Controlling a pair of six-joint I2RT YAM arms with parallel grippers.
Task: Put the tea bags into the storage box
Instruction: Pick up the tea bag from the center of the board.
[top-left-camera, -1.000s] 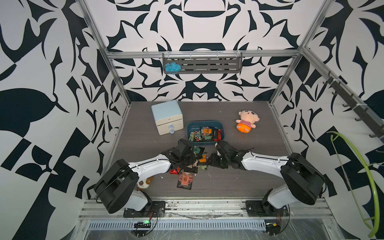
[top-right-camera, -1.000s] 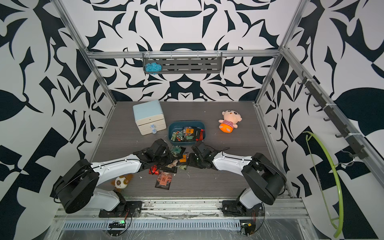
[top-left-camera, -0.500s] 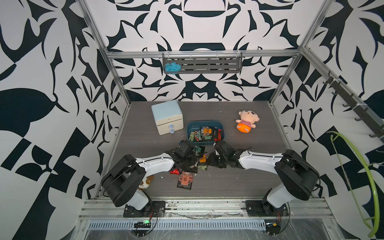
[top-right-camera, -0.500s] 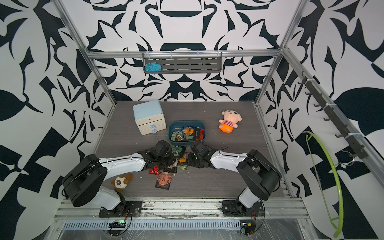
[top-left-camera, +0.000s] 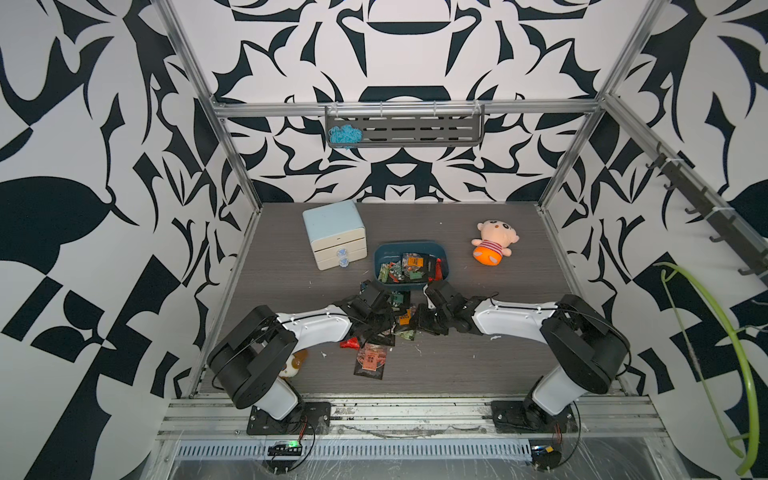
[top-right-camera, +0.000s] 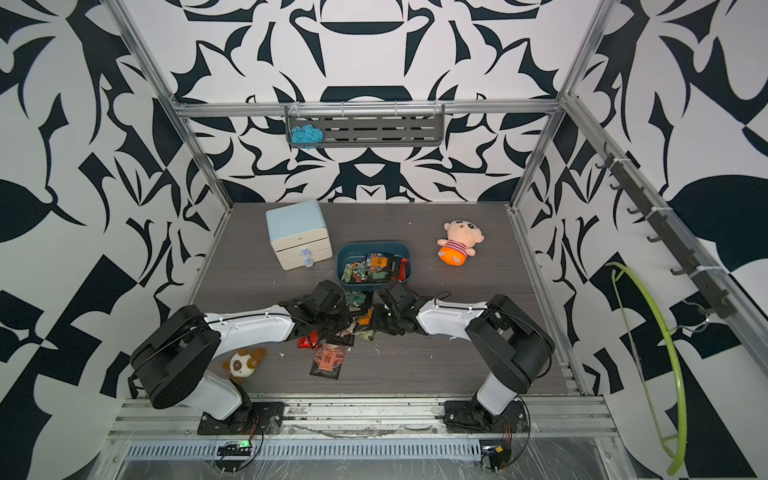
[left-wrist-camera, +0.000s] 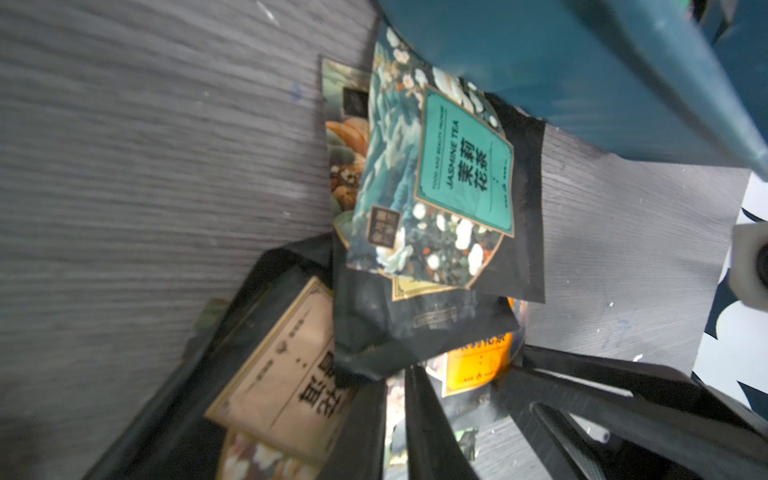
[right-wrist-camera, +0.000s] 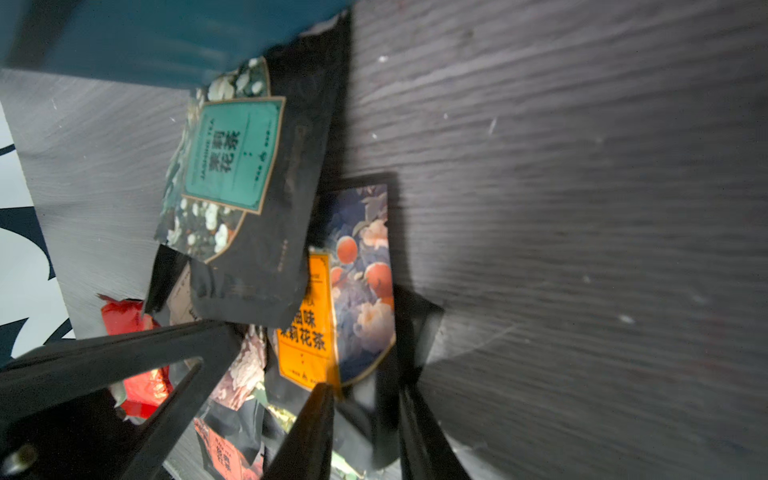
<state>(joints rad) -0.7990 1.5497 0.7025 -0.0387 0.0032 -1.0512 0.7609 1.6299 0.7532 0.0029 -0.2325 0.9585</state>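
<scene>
Since 1 second ago both elbows are swinging inward, with the 2 grippers staying low among the loose tea bags (top-left-camera: 370, 361). At least 6 are lying before the 1 box (top-left-camera: 415, 246), and the arms are hiding others. More are sitting inside it, too jumbled to count. The left gripper (left-wrist-camera: 395, 374) is keeping its fingers narrow at a black bag (left-wrist-camera: 415, 324), and the right gripper (right-wrist-camera: 365, 388) is straddling an orange-labelled bag (right-wrist-camera: 307, 328); whether either is gripping is unclear.

Robotics lab test cell: aluminium frame (top-left-camera: 407, 109), black-and-white patterned walls (top-left-camera: 83, 166), left arm (top-left-camera: 316, 328) and right arm (top-left-camera: 511, 322) bolted to a rail (top-left-camera: 415, 415)
</scene>
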